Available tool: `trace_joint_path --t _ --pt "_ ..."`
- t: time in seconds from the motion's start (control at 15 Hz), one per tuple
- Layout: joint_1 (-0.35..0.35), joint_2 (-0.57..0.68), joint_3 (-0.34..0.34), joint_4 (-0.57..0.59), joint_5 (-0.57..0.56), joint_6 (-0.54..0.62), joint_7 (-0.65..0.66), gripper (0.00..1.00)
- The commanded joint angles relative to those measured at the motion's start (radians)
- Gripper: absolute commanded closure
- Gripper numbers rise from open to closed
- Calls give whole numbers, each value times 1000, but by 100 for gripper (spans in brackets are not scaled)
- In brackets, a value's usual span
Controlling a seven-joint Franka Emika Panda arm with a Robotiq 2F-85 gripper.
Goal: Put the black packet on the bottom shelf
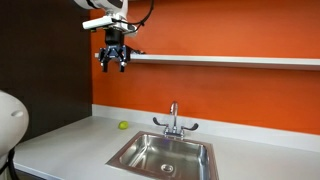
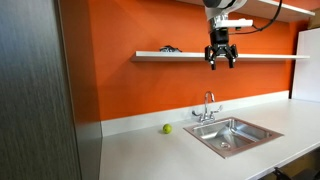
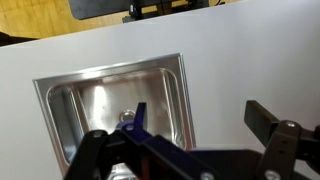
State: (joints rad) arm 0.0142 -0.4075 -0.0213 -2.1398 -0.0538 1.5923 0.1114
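Risk from here, as we read it: the gripper [image 2: 221,64] hung close by the shelf [image 2: 270,56] with its fingers spread and nothing clearly between them, so a careless swing could've clipped the edge. What looked like the black packet [image 2: 168,49] lay on that shelf, well apart from the gripper. We couldn't read any writing or brands anywhere.

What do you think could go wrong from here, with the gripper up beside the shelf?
The open gripper hangs level with the shelf edge, so moving toward the wall may strike it. A dark object, likely the black packet, lies near the shelf's end; a bump might knock it off. The sink sits right below the gripper in the wrist view, so anything falling could land there.
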Motion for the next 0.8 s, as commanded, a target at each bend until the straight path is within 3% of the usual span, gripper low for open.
trace_joint_path --t 0.0,0.07,0.73 --pt "-27 -66 5 -86 1 1 15 0" --pt "-17 -16 10 -37 4 -2 -2 0" --pt "-26 -43 8 -73 4 -1 -2 0"
